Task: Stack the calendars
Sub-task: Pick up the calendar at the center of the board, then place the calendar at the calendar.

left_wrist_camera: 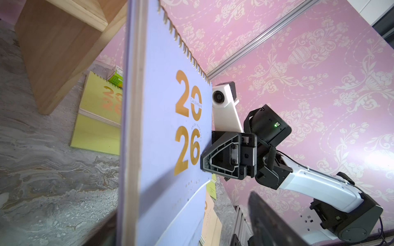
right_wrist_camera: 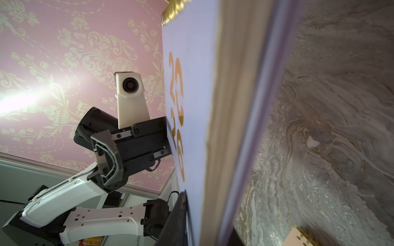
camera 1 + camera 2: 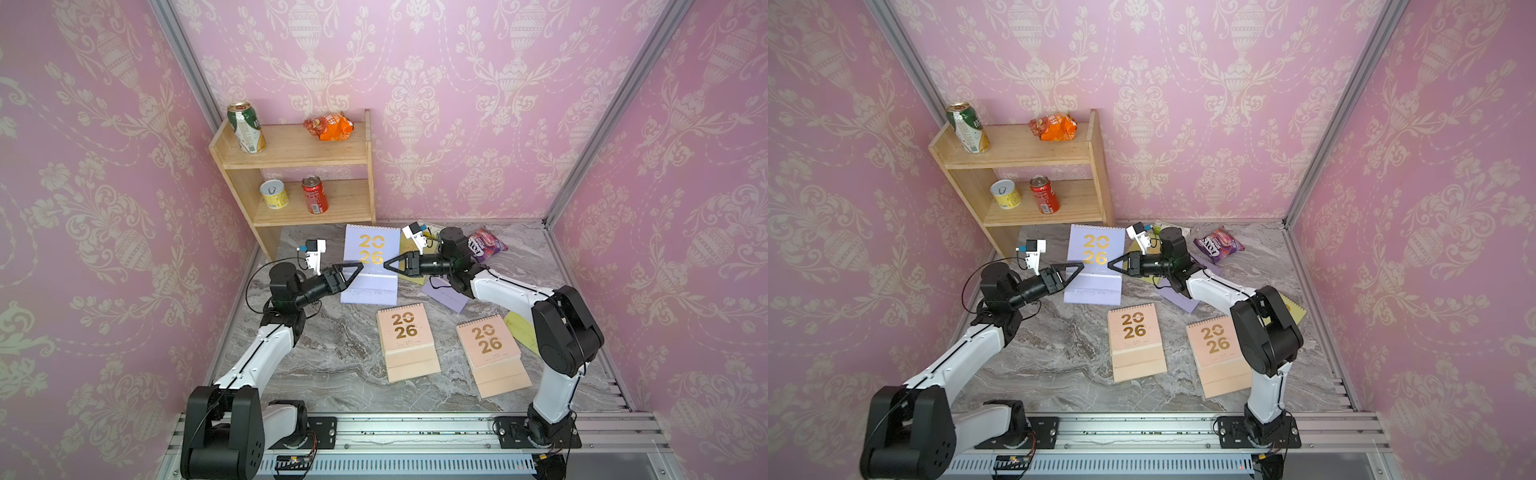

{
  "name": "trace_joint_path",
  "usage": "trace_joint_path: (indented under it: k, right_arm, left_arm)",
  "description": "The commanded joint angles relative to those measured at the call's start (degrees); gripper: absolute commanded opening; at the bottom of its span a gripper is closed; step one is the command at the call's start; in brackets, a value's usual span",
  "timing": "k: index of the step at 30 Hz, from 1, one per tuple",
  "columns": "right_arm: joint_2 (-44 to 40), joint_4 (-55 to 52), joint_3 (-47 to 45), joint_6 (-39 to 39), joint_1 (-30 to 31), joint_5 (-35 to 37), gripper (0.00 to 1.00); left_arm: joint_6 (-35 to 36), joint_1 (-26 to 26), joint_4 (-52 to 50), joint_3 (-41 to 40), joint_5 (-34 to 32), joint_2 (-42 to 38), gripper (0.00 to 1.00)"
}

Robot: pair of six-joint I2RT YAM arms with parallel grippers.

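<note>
Lilac calendar [image 3: 369, 249] up off the marble table [image 3: 332, 365] at far centre, cover and gold 2026 tilted up toward the near side, spiral along the far edge. Hangs between the two arms. Pinched at its right edge by the right gripper [image 3: 387, 266], jaws narrow, one finger [image 1: 232, 153] flat against the cover in the left wrist view. Flanked on the left side by the left gripper [image 3: 360, 268], jaws spread wide, one finger [image 2: 106, 157] well clear of the cover.

Down on the marble: near-centre peach calendar [image 3: 405, 336] and near-right peach calendar [image 3: 490, 349], both flat, just apart. Second lilac calendar [image 3: 446, 297] partly under the right arm. Yellow-green calendar [image 3: 517, 330] peeking out behind that arm at right. Another yellow-green calendar [image 1: 97, 119] flat at far, partly hidden by the raised one. Purple snack packet [image 3: 486, 245] at far right.
</note>
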Motion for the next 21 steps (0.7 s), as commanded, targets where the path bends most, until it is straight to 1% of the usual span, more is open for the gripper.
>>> trace_joint_path:
  k: [1, 6, 11, 13, 17, 21]
  right_arm:
    - [-4.32, -7.65, -1.48, -5.67, -1.61, 2.03, 0.00]
    - [-9.37, -15.73, -4.20, -10.14, -3.24, 2.87, 0.00]
    - [-14.40, -28.89, -8.11, -18.20, -5.12, 3.76, 0.00]
    - [-16.41, -33.03, -9.46, -20.29, -5.91, 3.27, 0.00]
    - [-20.37, -37.58, -12.76, -22.92, -6.69, 0.83, 0.00]
    - [-21.59, -43.04, -14.25, -26.18, -6.79, -2.46, 0.00]
  left_arm:
    - [3.88, -0.41, -1.02, 0.47, 0.22, -2.98, 0.99]
    - [6.92, -0.38, -5.87, 0.71, -2.73, -4.96, 0.99]
    - [12.96, -0.44, -16.07, 1.70, -9.18, -7.30, 0.99]
    - [14.38, -0.55, -18.46, 1.84, -11.26, -7.80, 0.99]
    - [14.82, -0.63, -18.74, 1.44, -12.66, -8.36, 0.99]
    - [14.78, -1.28, -18.18, 1.06, -12.50, -8.21, 0.99]
